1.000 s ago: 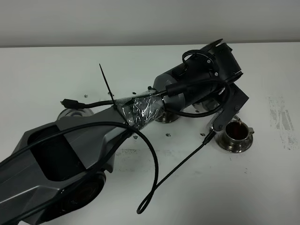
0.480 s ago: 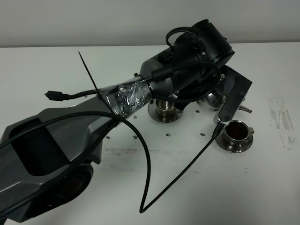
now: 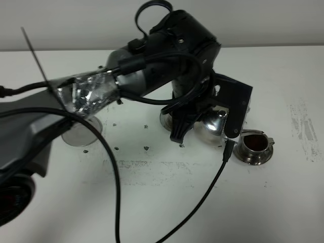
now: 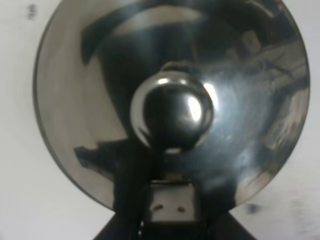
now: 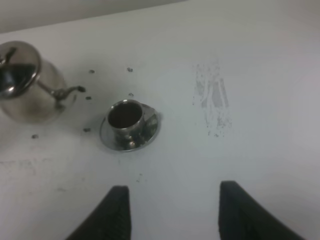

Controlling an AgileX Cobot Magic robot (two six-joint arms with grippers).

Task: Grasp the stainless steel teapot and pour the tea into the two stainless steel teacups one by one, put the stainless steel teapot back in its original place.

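Note:
My left gripper (image 3: 205,112) is shut on the stainless steel teapot (image 3: 211,126) and holds it roughly upright, just left of a teacup (image 3: 254,144). That cup holds dark brown tea (image 3: 254,143) and stands on its saucer (image 3: 253,158). The second teacup (image 3: 165,121) is mostly hidden behind the left arm. The bare round saucer (image 3: 81,133) lies at the left. The left wrist view shows the teapot's lid and knob (image 4: 172,112) from above. The right wrist view shows the teapot (image 5: 25,82), the filled cup (image 5: 125,116) and my open, empty right gripper (image 5: 175,215).
A black cable (image 3: 202,177) hangs from the left arm over the table in front of the cups. Small dark spots (image 3: 147,148) and a grey smudge (image 3: 302,129) mark the white tabletop. A pale wall runs along the back.
The left arm has swung back and left. The teapot has come from tilted over the right cup to upright, and the stream has stopped. The bare saucer at left is uncovered.

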